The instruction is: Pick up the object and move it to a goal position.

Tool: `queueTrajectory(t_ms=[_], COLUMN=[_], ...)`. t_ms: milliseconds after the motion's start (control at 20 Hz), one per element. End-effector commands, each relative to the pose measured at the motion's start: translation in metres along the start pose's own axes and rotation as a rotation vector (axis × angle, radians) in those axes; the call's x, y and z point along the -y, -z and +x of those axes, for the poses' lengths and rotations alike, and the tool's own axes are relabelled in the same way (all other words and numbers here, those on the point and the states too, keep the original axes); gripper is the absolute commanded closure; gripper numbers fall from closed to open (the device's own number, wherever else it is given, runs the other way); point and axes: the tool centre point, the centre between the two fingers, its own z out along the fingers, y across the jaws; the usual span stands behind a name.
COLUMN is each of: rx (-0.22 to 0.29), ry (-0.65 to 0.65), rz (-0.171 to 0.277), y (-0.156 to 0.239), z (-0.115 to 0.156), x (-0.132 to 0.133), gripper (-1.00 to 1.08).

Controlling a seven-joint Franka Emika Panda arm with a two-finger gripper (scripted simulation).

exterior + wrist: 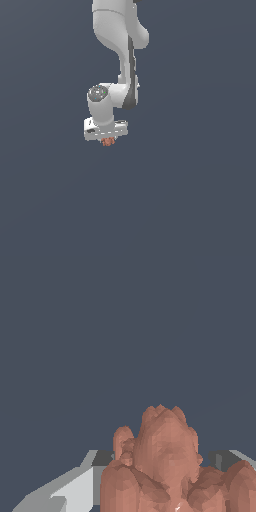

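Observation:
The object (107, 142) is a small reddish-orange lumpy thing that pokes out just under the white hand of the arm in the exterior view. My gripper (106, 140) points downward and sits shut on it, with the fingers mostly hidden behind the hand. In the wrist view the object (167, 461) looms large and knobbly, flanked by a grey finger (75, 488) on one side and the tip of the other finger (225, 458) on the opposite side.
Only a flat, uniform dark blue-grey background shows around the arm in both views. The white arm (120, 40) comes down from the upper part of the exterior view.

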Motion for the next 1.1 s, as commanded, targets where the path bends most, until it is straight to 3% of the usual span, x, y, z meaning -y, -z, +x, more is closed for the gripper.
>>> queueTrajectory(t_ms=[0, 450, 1050], rx=[-0.001, -0.001, 0.0], ry=[0.0, 0.001, 0.001], rz=[0.0, -0.001, -0.003], y=[0.01, 0.07, 0.193], z=[0.0, -0.005, -0.015], x=[0.005, 0.036, 0.099], gripper=[1.08, 1.08, 1.08])
